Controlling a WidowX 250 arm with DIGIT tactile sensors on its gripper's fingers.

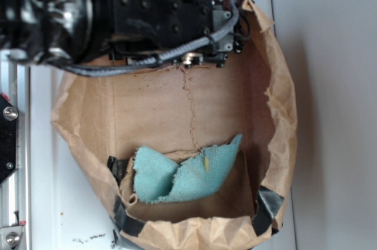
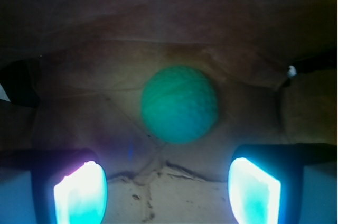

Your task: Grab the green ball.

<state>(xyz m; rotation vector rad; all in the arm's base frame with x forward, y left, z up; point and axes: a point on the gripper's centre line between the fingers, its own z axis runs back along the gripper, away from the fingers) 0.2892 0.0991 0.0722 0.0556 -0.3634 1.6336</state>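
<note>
The green ball [image 2: 179,103] shows only in the wrist view: small, round and mint-green, lying on brown paper just ahead of my fingers. My gripper [image 2: 168,192] is open, its two bright fingertips wide apart with bare paper between them, and the ball sits a little beyond the gap, not touching either fingertip. In the exterior view the black arm and gripper body [image 1: 177,20] hang over the far end of a brown paper bag [image 1: 283,114]; the ball is hidden under them there.
A flat teal-green cloth rag [image 1: 182,173] with frayed edges lies at the bag's near end. The bag's crumpled walls rise all round. A white surface [image 1: 330,85] lies to the right, and a metal rail [image 1: 12,161] on the left.
</note>
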